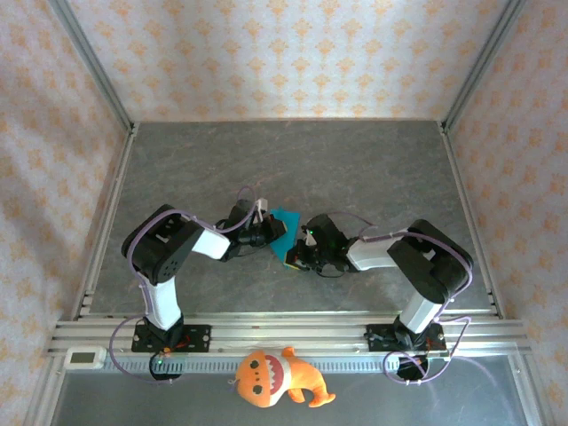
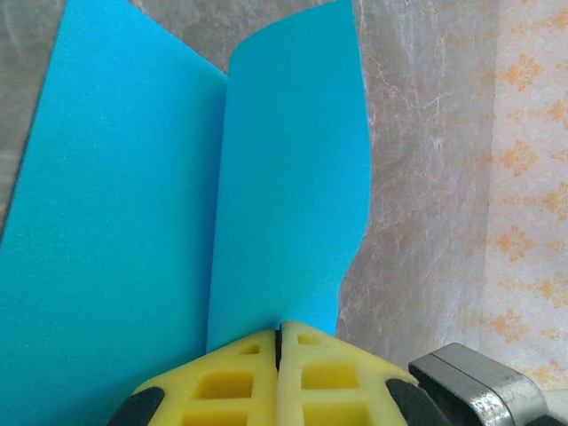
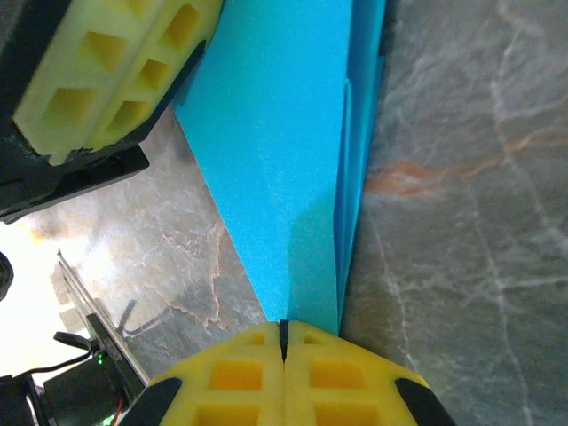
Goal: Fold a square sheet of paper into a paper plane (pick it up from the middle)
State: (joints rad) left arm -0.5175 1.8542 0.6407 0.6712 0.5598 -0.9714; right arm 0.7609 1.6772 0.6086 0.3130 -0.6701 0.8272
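The paper (image 2: 115, 222) was pinched by the closed left end effector (image 2: 280, 339) and right end effector (image 3: 284, 330), stretching ahead of each. One centre fold seemed formed; nose folds did too, and wing folds were judged unfinished.

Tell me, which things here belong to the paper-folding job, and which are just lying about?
Job: blue sheet of paper, partly folded; left gripper and right gripper, both pinching it.
Lying about: orange plush toy by the front rail; small white device at the rail's left end.
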